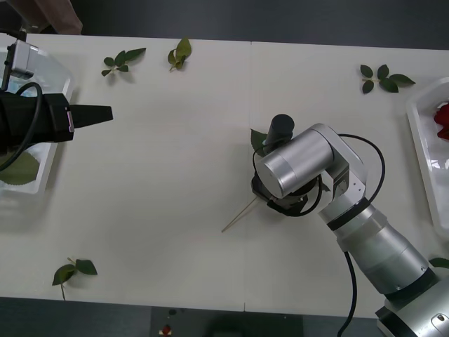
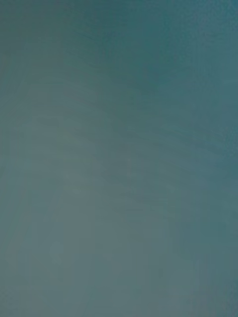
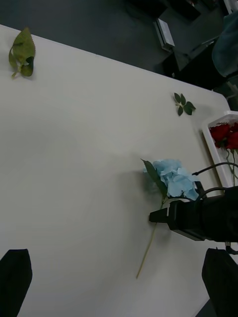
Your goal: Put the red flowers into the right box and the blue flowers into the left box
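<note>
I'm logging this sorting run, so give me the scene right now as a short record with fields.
blue flower: held by its stem in the right gripper, head under the right arm, stem end poking out
right gripper: holding that flower
left gripper: above the left box, fingers open, holding nothing
right box: holds red flowers
loose leaf sprigs: scattered on the table, e.g.

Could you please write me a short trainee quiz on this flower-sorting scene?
1. True or false: the pale blue fluffy artificial flower lies in the shallow white plastic left tray.
2. Which holds the deep-red artificial roses? A: the left tray. B: the shallow white plastic right tray.
3. Fill in: the black right gripper is holding the ___ flower.
Key: 1 false; 2 B; 3 blue.
</note>
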Tool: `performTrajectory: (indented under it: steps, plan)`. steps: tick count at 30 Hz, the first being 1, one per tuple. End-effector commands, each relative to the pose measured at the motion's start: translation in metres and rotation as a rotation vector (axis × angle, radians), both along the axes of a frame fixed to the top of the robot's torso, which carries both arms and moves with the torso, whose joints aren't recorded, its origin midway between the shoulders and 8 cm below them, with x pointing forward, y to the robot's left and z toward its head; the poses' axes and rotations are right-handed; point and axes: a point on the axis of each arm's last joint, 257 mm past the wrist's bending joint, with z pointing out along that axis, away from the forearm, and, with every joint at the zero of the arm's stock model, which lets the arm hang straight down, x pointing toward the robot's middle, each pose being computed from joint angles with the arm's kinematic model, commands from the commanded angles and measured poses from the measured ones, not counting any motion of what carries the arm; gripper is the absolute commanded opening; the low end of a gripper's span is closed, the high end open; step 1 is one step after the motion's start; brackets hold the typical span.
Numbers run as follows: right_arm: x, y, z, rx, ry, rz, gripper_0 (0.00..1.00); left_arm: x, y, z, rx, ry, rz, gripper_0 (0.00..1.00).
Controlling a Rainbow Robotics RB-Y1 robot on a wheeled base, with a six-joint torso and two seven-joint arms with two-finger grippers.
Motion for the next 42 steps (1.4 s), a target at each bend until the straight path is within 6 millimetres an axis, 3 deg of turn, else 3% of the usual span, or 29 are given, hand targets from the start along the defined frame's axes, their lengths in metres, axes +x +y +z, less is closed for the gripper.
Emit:
performTrajectory:
  steps: [1, 2, 6, 10, 15, 19, 27, 42]
  plan:
    - [0.003, 0.021, 0.01, 0.025, -0.02, 0.016, 0.52, -0.002, -0.023, 0.01, 0.068, -0.102, -0.087, 1.0]
    - [0.003, 0.021, 0.009, 0.022, -0.018, 0.014, 0.32, -0.003, -0.026, 0.005, 0.089, -0.11, -0.102, 1.0]
    - [0.003, 0.019, 0.008, 0.017, -0.016, 0.013, 0.0, -0.007, -0.03, -0.004, 0.137, -0.134, -0.144, 1.0]
    - [0.002, 0.018, 0.006, 0.011, -0.01, 0.015, 0.0, -0.014, -0.031, -0.01, 0.2, -0.161, -0.203, 1.0]
    - [0.002, 0.017, 0.006, 0.008, -0.011, 0.014, 0.0, -0.024, -0.043, -0.003, 0.186, -0.206, -0.273, 1.0]
    - [0.004, 0.01, 0.019, -0.008, -0.031, 0.026, 0.0, -0.029, -0.052, 0.003, 0.179, -0.257, -0.316, 1.0]
    - [0.0, 0.001, 0.066, -0.041, -0.089, 0.129, 0.0, -0.04, -0.075, 0.018, 0.112, -0.351, -0.392, 1.0]
    - [0.0, -0.017, 0.159, -0.121, -0.267, 0.561, 0.0, -0.082, -0.106, 0.043, 0.009, -0.422, -0.521, 1.0]
